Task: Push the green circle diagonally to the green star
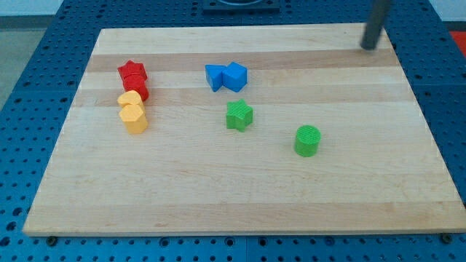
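Note:
The green circle sits on the wooden board right of centre. The green star lies up and to its left, apart from it. My tip is at the view's top right, near the board's far edge, well above and to the right of the green circle, touching no block.
Two blue blocks sit together above the green star. A red star and a red block are at the left, with two yellow blocks just below them. The wooden board lies on a blue perforated table.

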